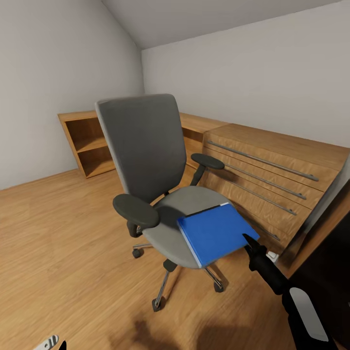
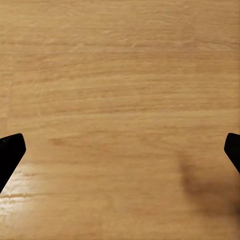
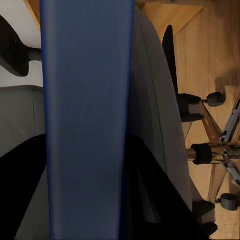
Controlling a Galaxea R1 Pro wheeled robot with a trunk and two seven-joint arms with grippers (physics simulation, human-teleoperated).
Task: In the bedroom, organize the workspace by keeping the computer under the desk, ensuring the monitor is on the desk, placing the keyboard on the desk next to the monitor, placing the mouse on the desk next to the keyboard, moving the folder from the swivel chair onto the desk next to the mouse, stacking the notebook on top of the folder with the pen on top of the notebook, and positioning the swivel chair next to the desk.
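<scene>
Down at the near right, right gripper (image 1: 251, 241) laid against the near right corner of the folder (image 1: 216, 232), black fingertip on its blue cover; in the right wrist view, dark fingers either side of the blue slab (image 3: 87, 120), yet cannot tell whether clamped or merely straddling it. Left gripper (image 2: 120, 155) released, tips spread wide, hanging low over bare wood floor (image 2: 120, 75) at the near left, well apart from everything. Folder resting on the seat of the swivel chair (image 1: 146, 146), hanging out past the seat's near right edge. Step in hand, by the look of it: taking the folder off the chair for the desk. Next move likely calls for a firm pinch on that corner, then a level lift clear of the right armrest (image 1: 207, 161) before turning away. Counted: one folder, one swivel chair, two armrests, two grippers, one chest of drawers (image 1: 272, 175) at the far right, one open shelf unit (image 1: 87, 143) at the far left.
</scene>
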